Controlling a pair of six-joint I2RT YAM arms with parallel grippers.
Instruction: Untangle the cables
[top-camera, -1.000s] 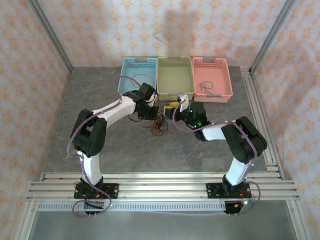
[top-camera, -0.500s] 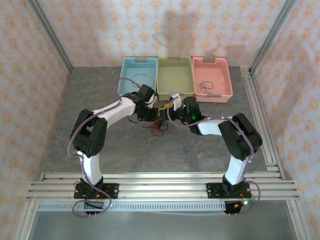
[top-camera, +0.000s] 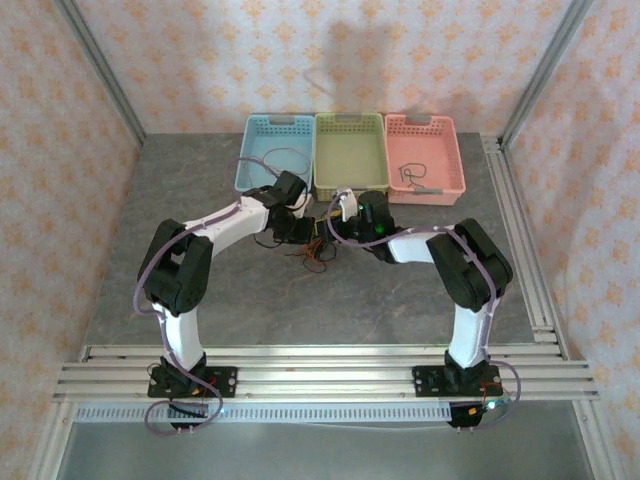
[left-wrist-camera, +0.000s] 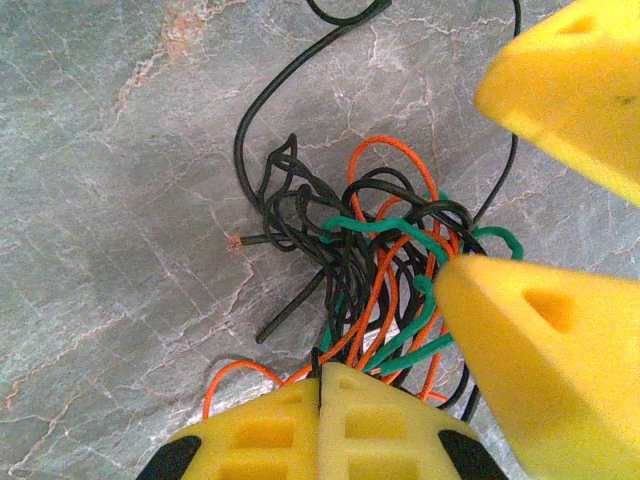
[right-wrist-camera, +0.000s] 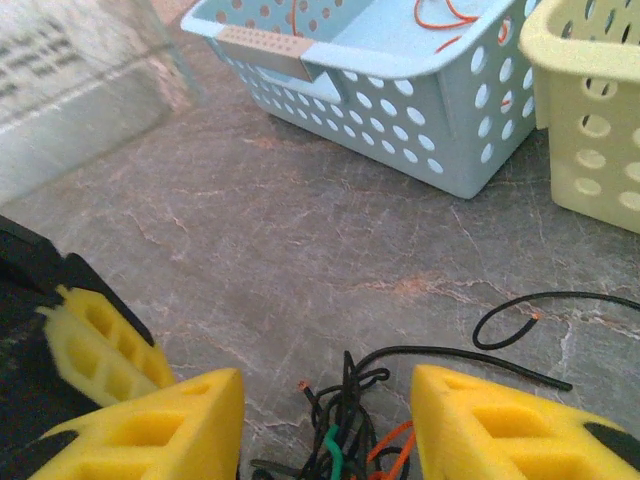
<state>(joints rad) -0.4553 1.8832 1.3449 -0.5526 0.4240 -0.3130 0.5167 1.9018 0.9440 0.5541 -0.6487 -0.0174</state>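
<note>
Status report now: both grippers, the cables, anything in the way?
Left gripper shut on strands of the cables. Right gripper open, straddling the clump. Clump tangled, lying on table. Blue basket beyond, apart from it.

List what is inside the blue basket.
Thin orange wire lies inside the blue basket. The top view shows most of the basket's floor, with nothing else seen lying there.

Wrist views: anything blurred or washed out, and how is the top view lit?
Left wrist view: the clump of thin orange, black and green cables is sharp, the yellow foam fingers at the frame edges slightly soft. Right wrist view: pale washed-out blur top left, light blue perforated basket mildly soft. Top view: even light, soft shadow on the patterned back wall.
</note>
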